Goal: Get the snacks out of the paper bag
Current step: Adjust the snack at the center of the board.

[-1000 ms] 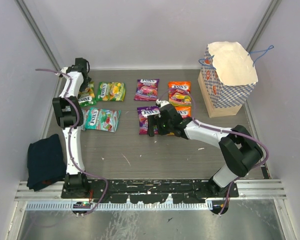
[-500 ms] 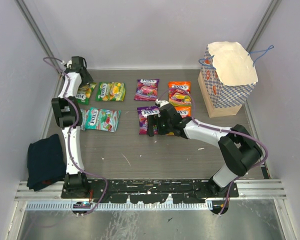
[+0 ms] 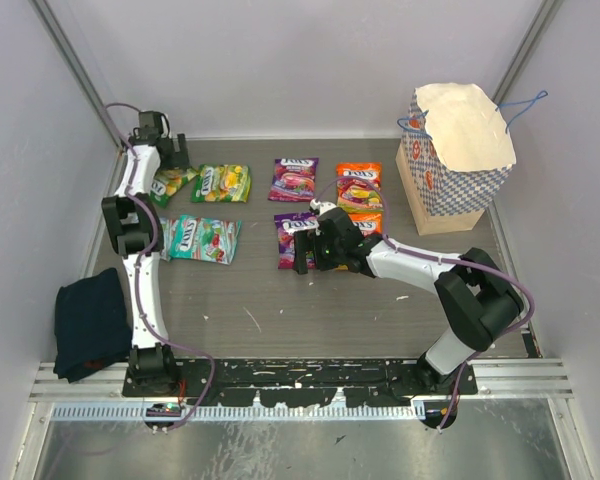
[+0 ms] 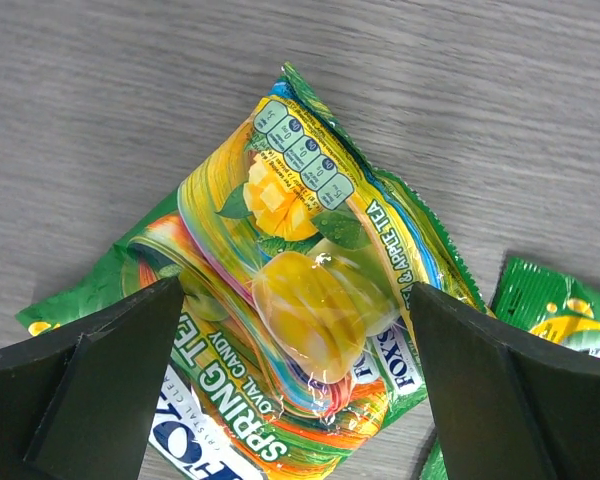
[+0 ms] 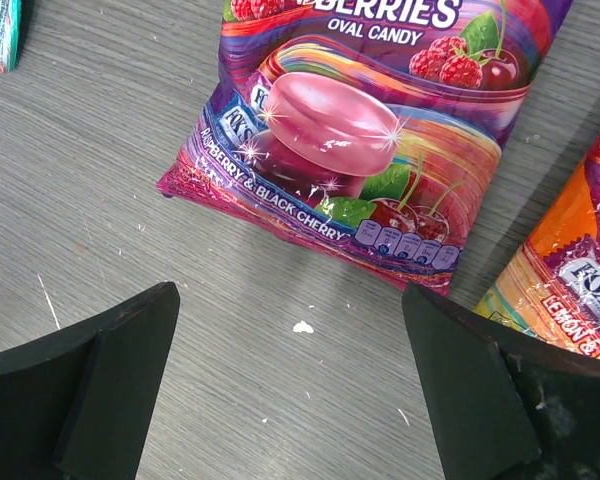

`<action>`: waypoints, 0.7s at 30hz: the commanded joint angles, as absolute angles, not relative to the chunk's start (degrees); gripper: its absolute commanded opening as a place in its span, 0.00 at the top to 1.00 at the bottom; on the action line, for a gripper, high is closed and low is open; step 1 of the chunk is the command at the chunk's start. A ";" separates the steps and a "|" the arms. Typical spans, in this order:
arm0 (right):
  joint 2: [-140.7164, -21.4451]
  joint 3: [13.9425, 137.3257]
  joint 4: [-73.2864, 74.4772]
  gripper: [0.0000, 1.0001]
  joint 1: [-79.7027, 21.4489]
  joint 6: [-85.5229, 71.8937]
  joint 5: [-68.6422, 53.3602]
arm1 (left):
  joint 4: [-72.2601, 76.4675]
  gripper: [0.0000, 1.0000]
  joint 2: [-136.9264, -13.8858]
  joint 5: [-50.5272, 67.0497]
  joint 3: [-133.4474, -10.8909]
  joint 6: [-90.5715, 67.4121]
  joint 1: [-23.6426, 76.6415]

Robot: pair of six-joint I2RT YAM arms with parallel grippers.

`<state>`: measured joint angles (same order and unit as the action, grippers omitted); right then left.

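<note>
L gripper [image 4: 295, 290]: jaws wide apart, gripping nothing, over a green snack packet [image 4: 280, 210] lying flat; its lower end is cut off. Past 1 finger is a 2nd green packet [image 4: 565, 310], mostly out of frame. R gripper [image 5: 290, 295]: spread, empty. Purple packet [image 5: 350, 150] just ahead, top cropped; orange packet [image 5: 580, 270] partly hidden. Paper bag [image 3: 460, 160] stands well beyond, contents unclear.

left fingers [image 4: 90, 390] spread, right fingers [image 5: 90, 385] spread
</note>
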<state>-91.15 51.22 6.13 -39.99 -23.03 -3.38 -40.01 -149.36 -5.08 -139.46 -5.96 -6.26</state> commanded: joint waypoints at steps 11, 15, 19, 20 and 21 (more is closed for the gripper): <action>-92.59 54.16 5.46 0.00 -39.94 -22.69 -7.81 | -11.26 0.02 -127.54 -11.13 -107.91 42.02 -2.49; -92.55 54.22 5.58 0.00 -39.97 -22.68 -7.82 | -7.69 0.02 -122.53 -10.65 -106.72 29.48 -2.48; -92.46 54.06 5.75 0.00 -39.97 -22.59 -7.79 | -18.42 0.02 -123.46 -19.25 -115.12 3.50 -2.82; -92.34 54.01 5.73 0.00 -39.95 -22.59 -7.82 | -23.10 0.02 -124.81 -18.70 -118.60 -0.34 -3.14; -92.20 54.01 5.76 0.00 -39.92 -22.59 -7.84 | -27.35 0.02 -126.54 -18.22 -121.83 -4.00 -3.27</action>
